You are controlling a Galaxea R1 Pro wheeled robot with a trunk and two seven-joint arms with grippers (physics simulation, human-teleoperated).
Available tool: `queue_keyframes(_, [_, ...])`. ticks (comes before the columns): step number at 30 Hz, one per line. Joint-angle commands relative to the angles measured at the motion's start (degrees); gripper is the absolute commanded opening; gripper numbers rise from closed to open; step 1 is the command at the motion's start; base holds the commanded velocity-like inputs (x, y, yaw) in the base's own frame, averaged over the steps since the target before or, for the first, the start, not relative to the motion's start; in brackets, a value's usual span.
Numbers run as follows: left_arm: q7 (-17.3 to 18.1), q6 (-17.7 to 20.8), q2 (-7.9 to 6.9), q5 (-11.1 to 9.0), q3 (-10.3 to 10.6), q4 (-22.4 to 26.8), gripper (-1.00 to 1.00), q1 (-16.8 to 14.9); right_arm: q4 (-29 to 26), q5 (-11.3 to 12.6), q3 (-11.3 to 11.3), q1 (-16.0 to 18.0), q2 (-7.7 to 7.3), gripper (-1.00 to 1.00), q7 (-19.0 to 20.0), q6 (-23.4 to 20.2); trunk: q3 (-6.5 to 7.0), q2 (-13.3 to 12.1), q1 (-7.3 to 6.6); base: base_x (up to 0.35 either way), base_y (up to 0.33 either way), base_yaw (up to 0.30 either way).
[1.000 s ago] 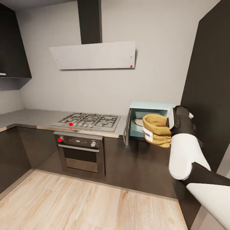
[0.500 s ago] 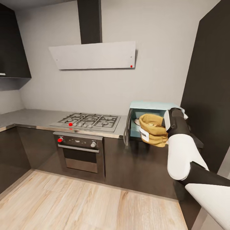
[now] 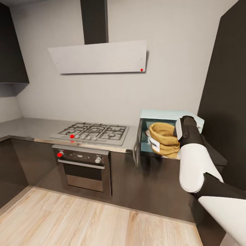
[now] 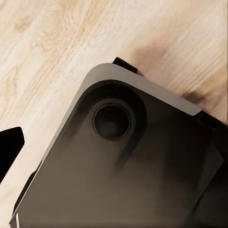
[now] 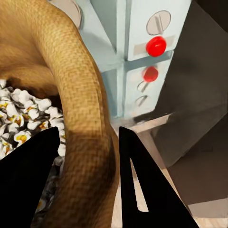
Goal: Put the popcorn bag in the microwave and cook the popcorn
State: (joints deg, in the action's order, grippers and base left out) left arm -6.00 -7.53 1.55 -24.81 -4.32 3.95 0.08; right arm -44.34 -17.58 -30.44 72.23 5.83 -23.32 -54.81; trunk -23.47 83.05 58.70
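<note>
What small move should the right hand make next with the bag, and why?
Probably push forward a little: the right hand pinches the wall of the popcorn bag, which sits at the open mouth of the microwave, apparently not fully inside.

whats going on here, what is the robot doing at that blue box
The robot's right gripper grips the rim of a tan-orange woven popcorn bag, one finger inside and one outside. The bag sits in the mouth of the small mint-blue microwave, whose door hangs open towards the steel gas hob. Puffy white popcorn fills the bag. Whether the bag rests fully on the microwave floor cannot be told.
</note>
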Motion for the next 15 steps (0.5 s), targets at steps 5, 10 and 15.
queue_keyframes(5, [-0.15,-0.10,0.03,0.29,-0.42,0.09,1.00,0.01,-0.05,-0.07,-0.23,0.08,-0.28,-1.00,-0.23,-0.03,-0.06,0.03,0.03,0.320,0.000,0.000])
queue_keyframes(10, [-0.15,-0.31,0.03,0.42,-0.42,0.09,1.00,0.01,-0.27,-0.15,-0.24,0.10,-0.46,-1.00,-0.28,-0.03,-0.06,0.03,0.03,0.259,0.000,0.000])
queue_keyframes(15, [-0.08,-0.44,0.06,0.32,-0.45,0.09,1.00,0.01,-0.54,-0.17,-0.24,0.07,-0.47,-1.00,-0.18,-0.03,-0.06,0.03,0.03,0.021,0.000,0.000])
